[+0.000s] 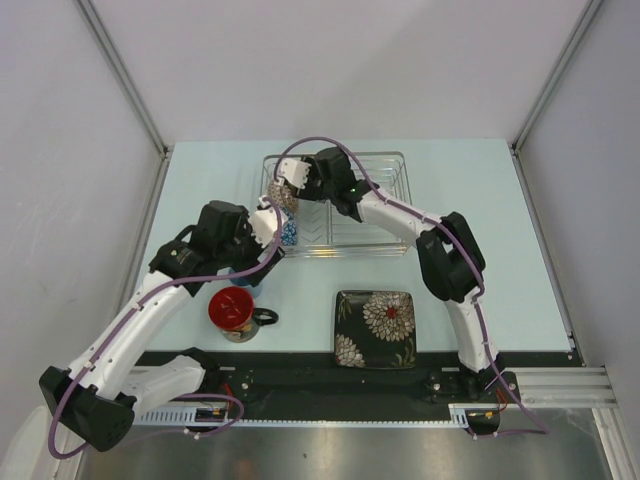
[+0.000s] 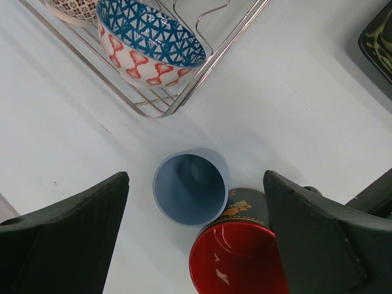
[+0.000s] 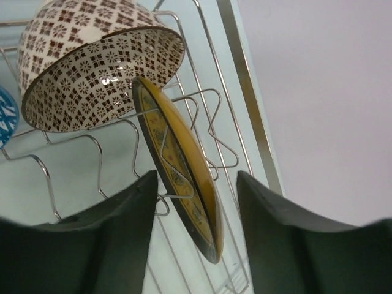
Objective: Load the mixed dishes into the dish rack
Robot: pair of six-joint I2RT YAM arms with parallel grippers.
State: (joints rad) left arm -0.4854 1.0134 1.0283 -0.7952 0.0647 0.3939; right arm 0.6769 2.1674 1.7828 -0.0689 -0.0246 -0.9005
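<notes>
- The dish rack (image 1: pixel 385 200) sits at the far centre of the desk (image 1: pixel 500 230). Its upright prongs hold dishes on edge, which saves room.
- The blue-patterned bowl (image 2: pixel 150 37) lies tilted in the rack's near left corner. The reddish-white bowl (image 3: pixel 92 67) rests on its side just beyond it.
- A yellow-faced plate (image 3: pixel 184 177) stands on edge between prongs, with its top edge at the reddish-white bowl's rim. Contact there cannot be confirmed.
- Right jaws: parted, one finger on each side of this plate, with a gap visible on both sides. Nothing is gripped.
- Left jaws: spread wide and empty, hanging above the light-blue cup (image 2: pixel 191 188). The cup stands upright on the desk just beside the red-inside mug (image 2: pixel 236 263) and is probably the next pick.
- Not yet loaded: the cup, the mug and the dark square plate (image 1: pixel 376 328) at the near centre of the desk.
</notes>
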